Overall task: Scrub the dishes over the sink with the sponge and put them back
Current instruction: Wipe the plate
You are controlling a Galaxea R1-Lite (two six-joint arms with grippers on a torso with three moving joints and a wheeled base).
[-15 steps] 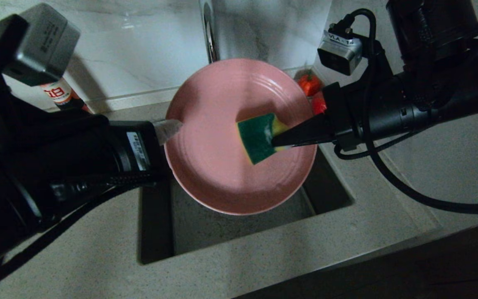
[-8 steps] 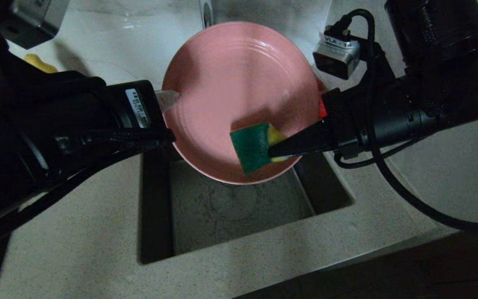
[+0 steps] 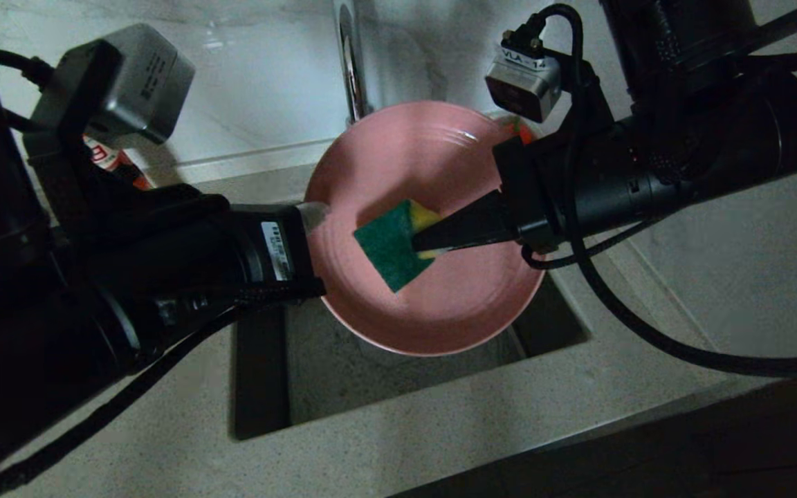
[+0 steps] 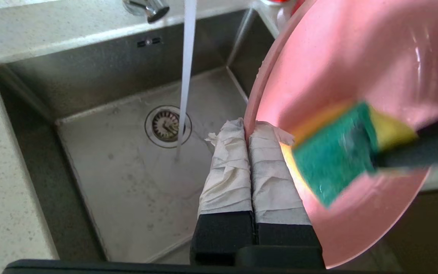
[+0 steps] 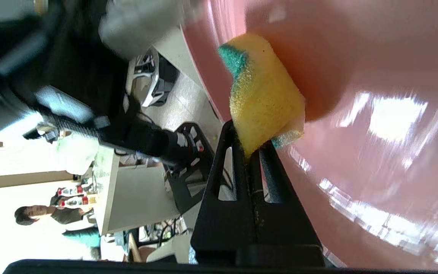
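Note:
The pink plate (image 3: 440, 297) hangs tilted over the sink (image 3: 343, 377), its face turned up. My left gripper (image 3: 315, 211) is shut on the plate's left rim; its cloth-wrapped fingers (image 4: 226, 171) pinch the rim edge (image 4: 247, 127). My right gripper (image 3: 426, 242) is shut on the sponge (image 3: 388, 249), whose green face shows against the plate's middle. In the right wrist view the sponge's yellow body (image 5: 264, 102) is squeezed between the black jaws (image 5: 251, 142) against the plate (image 5: 375, 171). The teal bowl is out of view.
Water (image 4: 186, 76) runs from the chrome tap (image 3: 351, 62) down to the drain (image 4: 167, 125). A red-labelled bottle (image 3: 111, 162) stands behind my left arm. Red fruit (image 3: 519, 131) sits behind the plate. Speckled counter (image 3: 717, 242) surrounds the basin.
The plate rose toward the tap, then came back down and a little to the right. The sponge slid left across the plate's face, from just right of the middle to just left of it.

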